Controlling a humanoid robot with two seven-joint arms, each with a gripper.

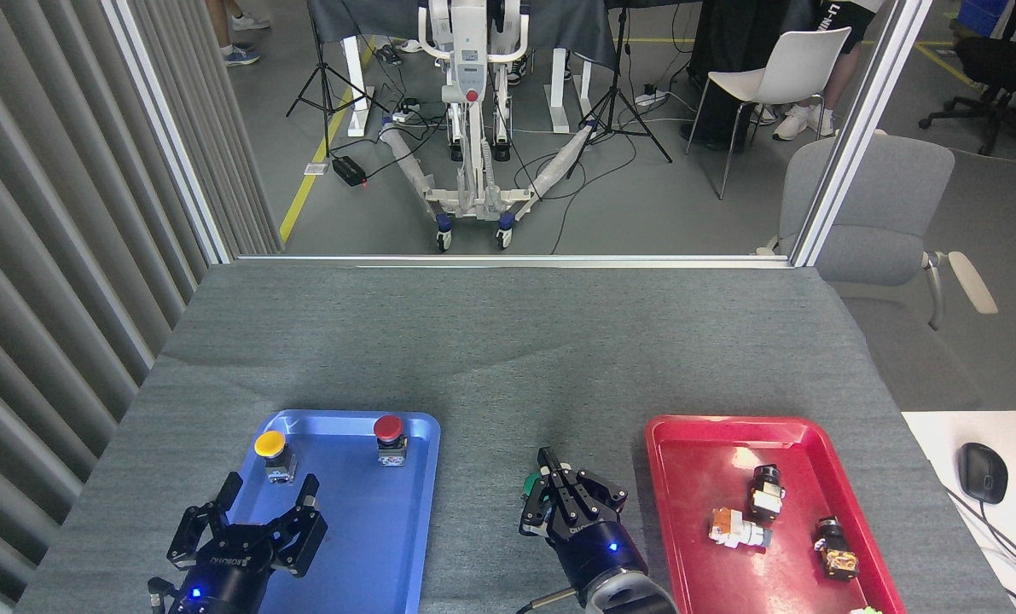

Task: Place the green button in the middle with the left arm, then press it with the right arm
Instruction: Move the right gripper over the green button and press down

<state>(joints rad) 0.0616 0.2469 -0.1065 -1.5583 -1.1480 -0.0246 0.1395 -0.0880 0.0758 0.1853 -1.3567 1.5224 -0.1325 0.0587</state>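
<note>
Only a sliver of the green button [530,486] shows, on the bare grey cloth of the middle [542,401] between the two trays. My right gripper [552,477] sits right over it with its fingers drawn together, hiding most of the cap; whether the fingers touch the cap cannot be told. At the lower left, my left gripper [256,507] hangs over the near-left part of the blue tray [345,416], fingers spread and nothing between them.
In the blue tray stand a yellow-capped button [269,444] and a red-capped button [387,427]. The red tray [695,424] on the right holds several small parts [734,529]. A mouse [982,472] lies on a white desk at the far right.
</note>
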